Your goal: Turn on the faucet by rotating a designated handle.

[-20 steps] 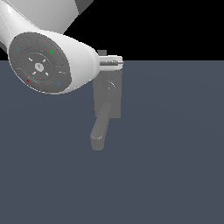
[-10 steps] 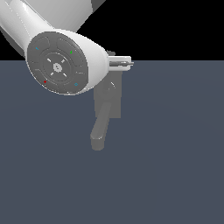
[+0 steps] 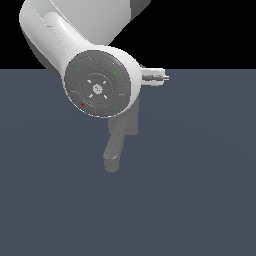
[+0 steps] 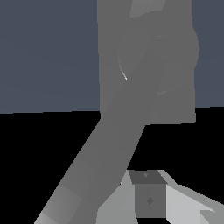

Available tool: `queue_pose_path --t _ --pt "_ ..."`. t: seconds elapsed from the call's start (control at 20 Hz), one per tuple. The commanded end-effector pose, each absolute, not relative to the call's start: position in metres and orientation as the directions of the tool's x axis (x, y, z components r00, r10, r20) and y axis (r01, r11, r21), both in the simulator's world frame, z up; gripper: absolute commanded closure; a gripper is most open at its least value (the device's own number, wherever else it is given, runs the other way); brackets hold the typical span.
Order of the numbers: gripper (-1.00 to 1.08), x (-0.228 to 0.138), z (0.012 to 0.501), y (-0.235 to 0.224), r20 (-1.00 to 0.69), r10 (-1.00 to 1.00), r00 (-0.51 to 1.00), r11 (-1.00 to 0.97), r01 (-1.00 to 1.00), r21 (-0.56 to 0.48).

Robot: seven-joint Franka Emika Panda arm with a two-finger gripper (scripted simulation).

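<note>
we start at the gripper [image 4: 151,199]: only one pale finger with a dark pad shows in the wrist view, so we cannot tell whether it is released or clenched. in the exterior view the arm's big round joint [image 3: 100,82] hides it, apart from a small tip poking out beside the joint. we judge the step in hand to be the approach: the gripper sits just beside a long grey bar of the faucet [image 4: 144,65], with no clear contact visible. that bar is the handle. in the exterior view the faucet lies on the dark tabletop [image 3: 200,190], mostly under the joint, with its long handle [image 3: 114,150] reaching out from below the joint. next, we think the gripper must press against the thin handle and sweep it around its hub.
</note>
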State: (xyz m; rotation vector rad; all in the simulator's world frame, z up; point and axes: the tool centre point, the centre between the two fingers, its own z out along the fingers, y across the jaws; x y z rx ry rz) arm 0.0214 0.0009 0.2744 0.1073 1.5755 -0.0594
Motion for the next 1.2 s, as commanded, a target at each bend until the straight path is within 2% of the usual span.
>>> queue_pose_path --t 0.0,0.3,0.35,1.15 --pt "1.08 0.027 0.283 -0.019 -1.0 -0.008 -0.009 0.995 0.095 -0.009" --pt "1.08 0.027 0.285 -0.04 -1.0 -0.015 -0.002 0.995 0.095 -0.015" --pt "1.08 0.018 0.278 -0.037 -0.998 0.044 0.034 0.99 0.131 0.049" --pt "1.08 0.022 0.244 -0.078 -1.0 -0.003 0.005 0.995 0.102 -0.003"
